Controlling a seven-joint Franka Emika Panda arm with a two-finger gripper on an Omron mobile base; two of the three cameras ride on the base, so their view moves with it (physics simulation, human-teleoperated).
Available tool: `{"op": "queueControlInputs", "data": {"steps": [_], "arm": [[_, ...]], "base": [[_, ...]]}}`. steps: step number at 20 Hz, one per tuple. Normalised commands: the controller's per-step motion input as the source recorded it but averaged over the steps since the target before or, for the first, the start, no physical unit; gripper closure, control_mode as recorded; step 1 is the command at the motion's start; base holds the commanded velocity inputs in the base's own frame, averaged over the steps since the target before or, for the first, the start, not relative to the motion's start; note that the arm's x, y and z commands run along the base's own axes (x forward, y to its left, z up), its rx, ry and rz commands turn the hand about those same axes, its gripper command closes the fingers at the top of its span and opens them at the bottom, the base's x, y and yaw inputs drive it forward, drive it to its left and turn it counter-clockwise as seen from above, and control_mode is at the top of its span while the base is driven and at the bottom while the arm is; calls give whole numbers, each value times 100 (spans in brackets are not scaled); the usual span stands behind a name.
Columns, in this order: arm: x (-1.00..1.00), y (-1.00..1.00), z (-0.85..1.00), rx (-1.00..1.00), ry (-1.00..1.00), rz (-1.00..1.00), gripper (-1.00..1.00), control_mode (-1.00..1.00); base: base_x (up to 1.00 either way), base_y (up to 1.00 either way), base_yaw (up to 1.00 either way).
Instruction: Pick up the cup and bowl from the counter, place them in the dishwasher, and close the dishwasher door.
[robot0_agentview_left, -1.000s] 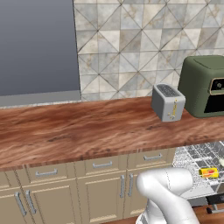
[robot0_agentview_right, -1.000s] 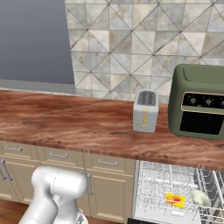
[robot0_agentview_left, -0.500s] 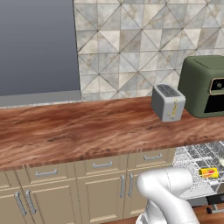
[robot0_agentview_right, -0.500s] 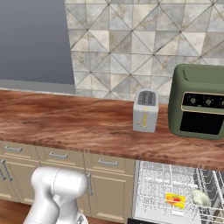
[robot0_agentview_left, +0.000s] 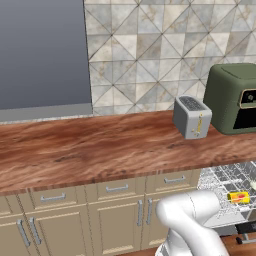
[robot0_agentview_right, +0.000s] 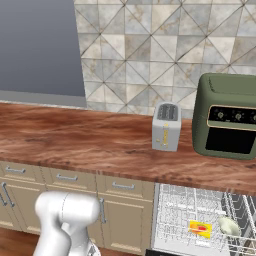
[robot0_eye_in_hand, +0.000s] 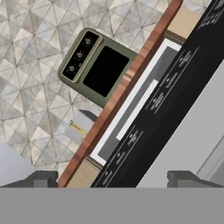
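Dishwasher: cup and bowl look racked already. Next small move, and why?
Probably bring the open gripper under the lowered dishwasher door to swing it shut. The cup and bowl already lie in the dishwasher rack, the counter holds just the toaster and oven, and nothing sits between the fingertips.

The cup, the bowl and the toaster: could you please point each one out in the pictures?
cup (robot0_agentview_right: 200, 229): right base view, on its yellow side, lying in the dishwasher rack.
bowl (robot0_agentview_right: 229, 226): right base view, on its pale rim, in the rack.
toaster (robot0_agentview_right: 165, 127): right base view, on its front face.
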Motion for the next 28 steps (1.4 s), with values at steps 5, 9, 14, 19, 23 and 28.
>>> {"op": "queueControlInputs", "data": {"steps": [5, 9, 14, 19, 23, 28], "arm": [[16, -22, -42, 0, -1, 0, -100, -100], [5, -18, -65, 0, 0, 0, -100, -100], [2, -23, -45, 0, -1, 0, -100, -100], [10, -26, -46, 0, -1, 0, -100, -100], [11, -26, -55, 0, 0, 0, -100, -100], [14, -24, -52, 0, -1, 0, -100, -100]], "base": [[0, 0, 0], [0, 0, 0], [0, 0, 0], [0, 0, 0], [0, 0, 0], [0, 0, 0]]}}
